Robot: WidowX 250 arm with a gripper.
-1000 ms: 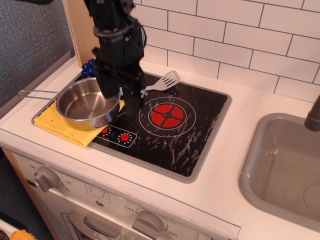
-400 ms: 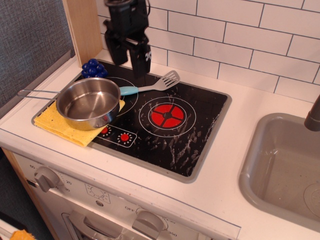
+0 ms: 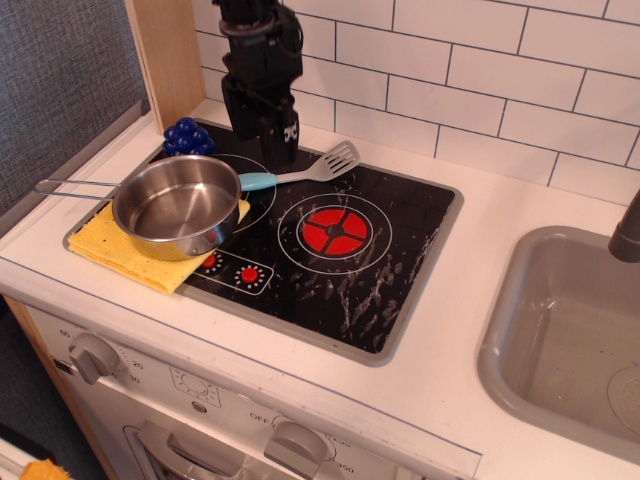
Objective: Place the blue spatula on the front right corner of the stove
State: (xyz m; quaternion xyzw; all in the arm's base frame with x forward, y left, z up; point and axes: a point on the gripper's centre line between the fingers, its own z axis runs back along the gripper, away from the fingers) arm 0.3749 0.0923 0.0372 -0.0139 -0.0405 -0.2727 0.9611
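A steel pan (image 3: pixel 177 207) sits empty on a yellow cloth (image 3: pixel 125 252). The blue spatula (image 3: pixel 300 171), slotted grey head and light blue handle, lies flat at the stove's (image 3: pixel 400 250) back left. The end effector (image 3: pixel 264 140) hangs above the handle, holding nothing; its opening cannot be told.

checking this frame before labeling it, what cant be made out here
- Hand: open or shut cannot be told; its dark fingers merge against the black stove.
- Blue spatula: the handle end meets the pot rim; contact unclear.
- Grapes: partly hidden behind the pot.
- Sink: cut off by the right edge.
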